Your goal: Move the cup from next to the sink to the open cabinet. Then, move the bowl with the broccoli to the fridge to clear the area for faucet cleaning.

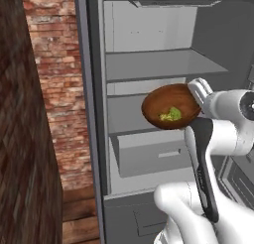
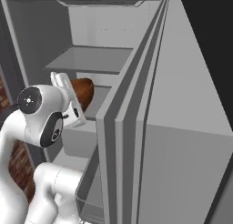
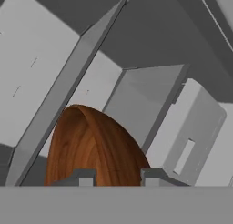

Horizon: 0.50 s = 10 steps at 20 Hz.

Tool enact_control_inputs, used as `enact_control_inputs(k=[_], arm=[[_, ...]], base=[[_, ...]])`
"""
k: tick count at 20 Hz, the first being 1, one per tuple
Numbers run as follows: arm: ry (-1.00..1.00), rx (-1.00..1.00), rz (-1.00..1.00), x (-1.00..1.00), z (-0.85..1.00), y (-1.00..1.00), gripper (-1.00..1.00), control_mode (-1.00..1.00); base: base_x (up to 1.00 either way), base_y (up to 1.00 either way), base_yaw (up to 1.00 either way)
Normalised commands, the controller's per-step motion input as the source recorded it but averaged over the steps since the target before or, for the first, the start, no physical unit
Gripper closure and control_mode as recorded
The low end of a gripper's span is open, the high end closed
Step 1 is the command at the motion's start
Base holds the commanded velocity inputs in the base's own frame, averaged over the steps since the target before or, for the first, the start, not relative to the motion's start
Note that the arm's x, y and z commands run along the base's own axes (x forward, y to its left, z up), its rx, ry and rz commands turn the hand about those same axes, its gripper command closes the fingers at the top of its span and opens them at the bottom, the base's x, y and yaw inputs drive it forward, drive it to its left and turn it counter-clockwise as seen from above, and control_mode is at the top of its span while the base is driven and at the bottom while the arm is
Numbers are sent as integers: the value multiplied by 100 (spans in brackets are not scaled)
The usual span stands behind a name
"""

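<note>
The tool point(image 1: 194, 100) is pinching the right rim of the round dark-brown wooden bowl point(image 1: 168, 107), tilting it before the open grey fridge's point(image 1: 163, 64) middle shelf; stiff, light, the small light-green broccoli floret point(image 1: 172, 114) sliding loose inside.

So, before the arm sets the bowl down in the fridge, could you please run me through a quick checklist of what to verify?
1. Grip on the round dark brown wooden bowl: ok; the two-finger gripper is shut on its rim.
2. Small light-green broccoli floret aboard: ok; it lies at the bowl's low side.
3. Bowl level: not ok; it is tilted steeply, so the floret may slide out.
4. Tall grey fridge open: ok; the door is swung wide.
5. Landing spot: ok; the grey middle shelf by the bowl looks bare.
6. Clearance under the upper shelf: cannot tell.
</note>
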Motion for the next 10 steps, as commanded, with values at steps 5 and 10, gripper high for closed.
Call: enact_control_inputs(k=[5,10], arm=[[14,17,0,62,-29,0,100,-100],[15,21,0,20,-46,0,100,-100]], base=[[0,0,0],[0,0,0]])
